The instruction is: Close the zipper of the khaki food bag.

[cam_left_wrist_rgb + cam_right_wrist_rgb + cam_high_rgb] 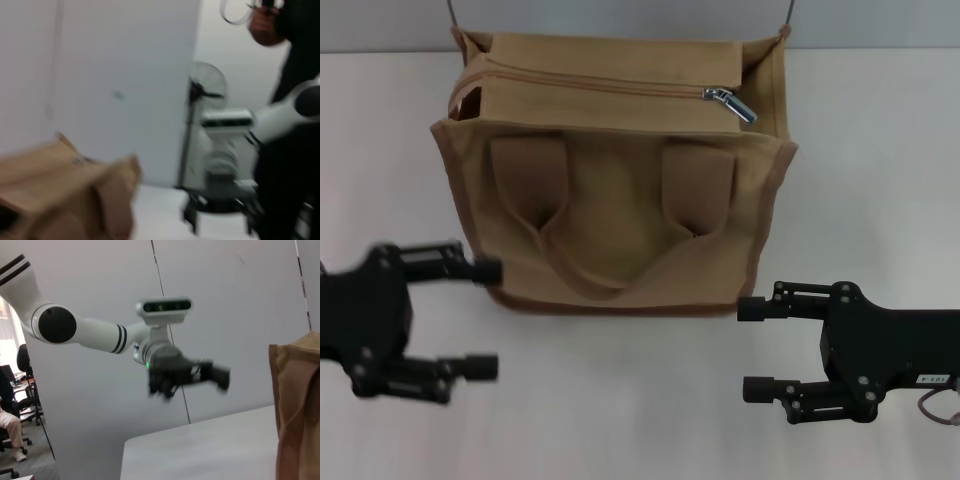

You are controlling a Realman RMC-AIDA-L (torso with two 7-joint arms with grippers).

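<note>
The khaki food bag stands upright in the middle of the white table, one strap handle facing me. The zipper runs across its top, with the silver pull tab at the right end. A small dark gap shows at the zipper's left end. My left gripper is open, low beside the bag's left front corner, touching nothing. My right gripper is open, just off the bag's right front corner. The bag also shows in the left wrist view and the right wrist view.
The white table stretches in front of the bag, with a grey wall behind. In the left wrist view a standing fan and a person are beyond the table. The right wrist view shows my left arm farther off.
</note>
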